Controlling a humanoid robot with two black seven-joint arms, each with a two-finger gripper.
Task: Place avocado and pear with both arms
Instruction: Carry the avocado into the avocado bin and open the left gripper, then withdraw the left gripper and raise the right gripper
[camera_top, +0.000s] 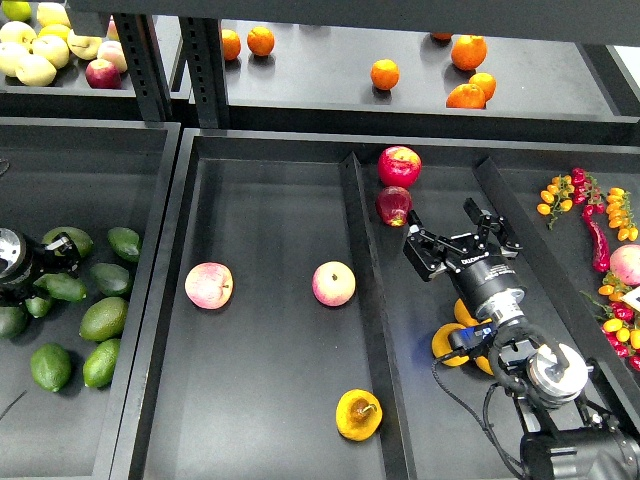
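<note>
The pear, orange-yellow with a dark blotch at its stem, lies at the front right of the middle tray. My right gripper is open and empty, well above and right of the pear, in the tray to the right. A dark, elongated avocado lies among brighter green avocados in the left tray. My left gripper is at the left edge, just above this avocado. It is small and dark, so I cannot tell whether it grips anything.
Two pink-yellow apples lie in the middle tray. Red apples sit beyond my right gripper and oranges lie under my right arm. Chillies and small tomatoes are at far right. A shelf with fruit stands behind.
</note>
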